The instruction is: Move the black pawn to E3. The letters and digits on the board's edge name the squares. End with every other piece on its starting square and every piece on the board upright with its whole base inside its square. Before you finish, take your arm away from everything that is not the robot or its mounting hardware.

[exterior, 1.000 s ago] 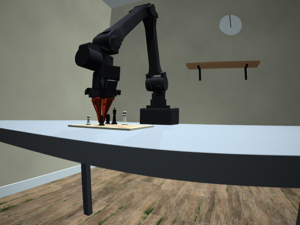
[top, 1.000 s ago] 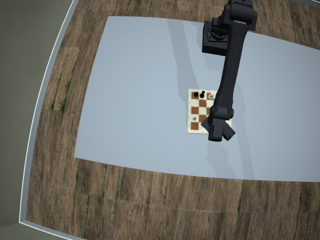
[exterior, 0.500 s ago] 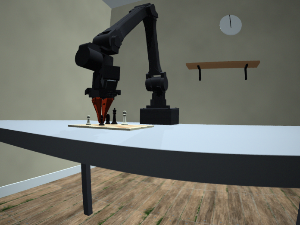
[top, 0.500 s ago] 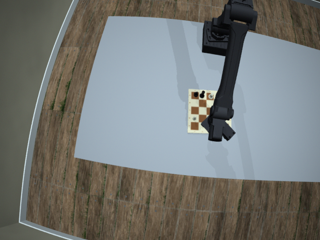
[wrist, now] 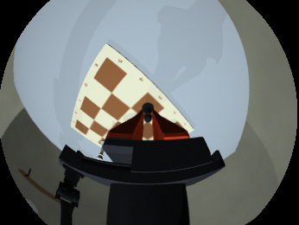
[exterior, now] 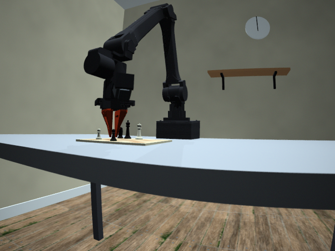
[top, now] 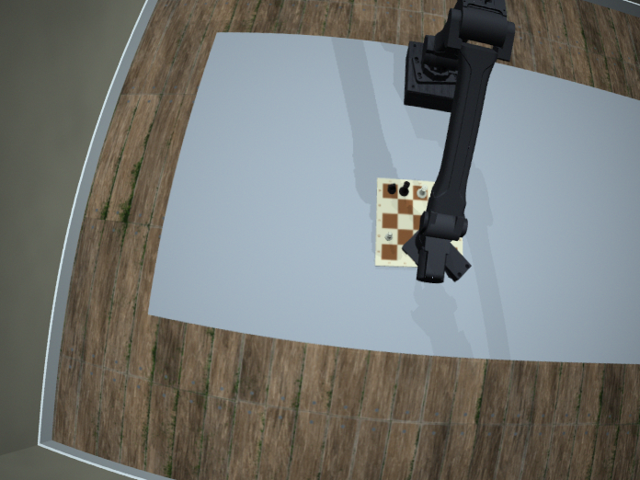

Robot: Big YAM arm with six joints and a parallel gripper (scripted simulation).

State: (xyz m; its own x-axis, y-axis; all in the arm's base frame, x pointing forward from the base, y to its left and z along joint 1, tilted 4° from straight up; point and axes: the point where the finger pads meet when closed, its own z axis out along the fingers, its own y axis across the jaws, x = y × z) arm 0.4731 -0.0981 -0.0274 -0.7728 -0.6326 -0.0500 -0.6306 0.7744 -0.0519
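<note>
The black pawn (exterior: 113, 135) stands upright on the chessboard (exterior: 122, 141), near its front edge in the side view. My gripper (exterior: 113, 133) points straight down over it, with an orange finger on each side of the pawn's head. The fingers are slightly apart, so the gripper is open by a narrow gap around the pawn. In the wrist view the pawn's head (wrist: 149, 113) shows between the fingertips, above the board (wrist: 115, 98). In the overhead view my wrist (top: 435, 253) hides the pawn and the right side of the board (top: 405, 222).
Two black pieces (top: 392, 188) (top: 405, 188) and a white piece (top: 421, 193) stand on the board's far row. A white pawn (top: 388, 236) stands near the left edge. The arm's base (exterior: 177, 129) sits behind the board.
</note>
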